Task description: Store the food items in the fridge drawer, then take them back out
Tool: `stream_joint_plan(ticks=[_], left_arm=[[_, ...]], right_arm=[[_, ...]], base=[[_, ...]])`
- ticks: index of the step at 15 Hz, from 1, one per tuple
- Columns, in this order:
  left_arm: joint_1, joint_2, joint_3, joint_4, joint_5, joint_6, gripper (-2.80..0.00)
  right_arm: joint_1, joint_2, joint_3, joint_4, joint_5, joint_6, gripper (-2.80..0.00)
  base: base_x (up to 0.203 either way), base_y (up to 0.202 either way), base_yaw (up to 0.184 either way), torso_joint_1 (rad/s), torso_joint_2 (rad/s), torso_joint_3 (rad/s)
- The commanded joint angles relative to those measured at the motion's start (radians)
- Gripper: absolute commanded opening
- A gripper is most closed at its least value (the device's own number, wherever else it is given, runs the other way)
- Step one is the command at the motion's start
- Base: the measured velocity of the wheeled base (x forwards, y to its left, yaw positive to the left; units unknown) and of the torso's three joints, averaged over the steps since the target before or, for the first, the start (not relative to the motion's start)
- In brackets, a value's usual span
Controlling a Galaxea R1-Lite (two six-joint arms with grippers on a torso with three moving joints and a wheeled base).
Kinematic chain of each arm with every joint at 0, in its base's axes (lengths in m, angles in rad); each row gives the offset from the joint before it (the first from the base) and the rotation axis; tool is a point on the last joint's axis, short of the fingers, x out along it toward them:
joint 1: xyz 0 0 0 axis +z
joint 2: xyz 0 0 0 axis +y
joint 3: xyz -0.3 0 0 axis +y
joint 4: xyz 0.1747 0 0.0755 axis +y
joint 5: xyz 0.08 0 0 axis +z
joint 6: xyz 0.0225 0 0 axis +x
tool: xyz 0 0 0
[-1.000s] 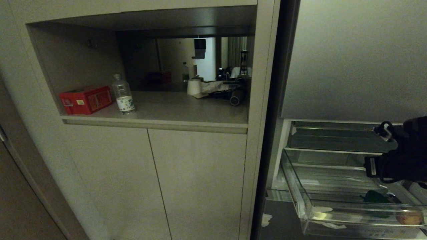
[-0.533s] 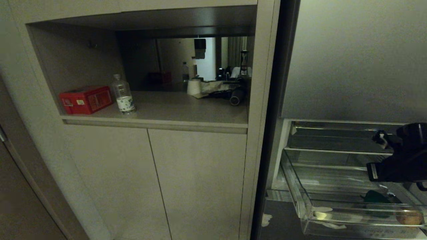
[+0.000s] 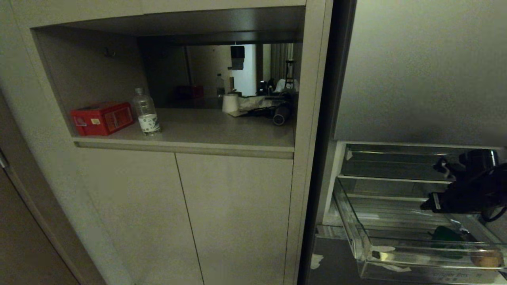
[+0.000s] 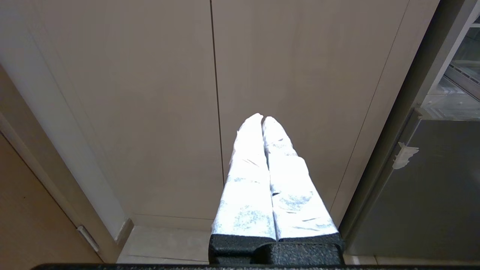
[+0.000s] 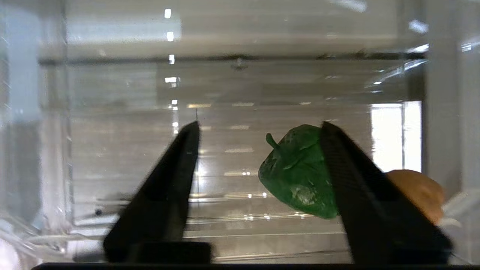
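Drawer (image 3: 356, 225) stands pulled out, clear-walled. Inside it lie the green item (image 5: 298, 174) and, just beside, the tan item (image 5: 422, 193). Right gripper (image 5: 258, 127) hangs above the drawer, fingers apart, empty. Left gripper (image 4: 262, 119) faces the cabinet doors (image 4: 150, 93), fingers together.

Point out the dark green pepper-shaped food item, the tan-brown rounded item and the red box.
Dark green pepper-shaped food item (image 5: 298, 176), right wrist view, body.
Tan-brown rounded item (image 5: 420, 193), right wrist view, visible side.
Red box (image 3: 102, 118), head view, front face.
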Motion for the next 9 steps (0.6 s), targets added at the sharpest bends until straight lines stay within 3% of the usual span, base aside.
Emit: stream_joint_plan(ticks=[1,5,9], left_arm=[[0.000,0.000,-0.001,0.001,0.000,0.000,-2.80],[0.000,0.000,-0.001,0.001,0.000,0.000,-2.80],[-0.001,0.001,-0.001,0.001,0.000,0.000,-2.80]], right_arm=[[-0.019,0.057,-0.046,0.039,0.007,-0.030,0.00],[-0.060,0.097,-0.077,0.076,-0.002,-0.100,0.00],[-0.084,0.142,-0.136,0.078,-0.002,-0.107,0.00]], base=[[0.000,0.000,0.000,0.000,0.00,0.000],[0.000,0.000,0.000,0.000,0.00,0.000],[0.000,0.000,0.000,0.000,0.00,0.000]])
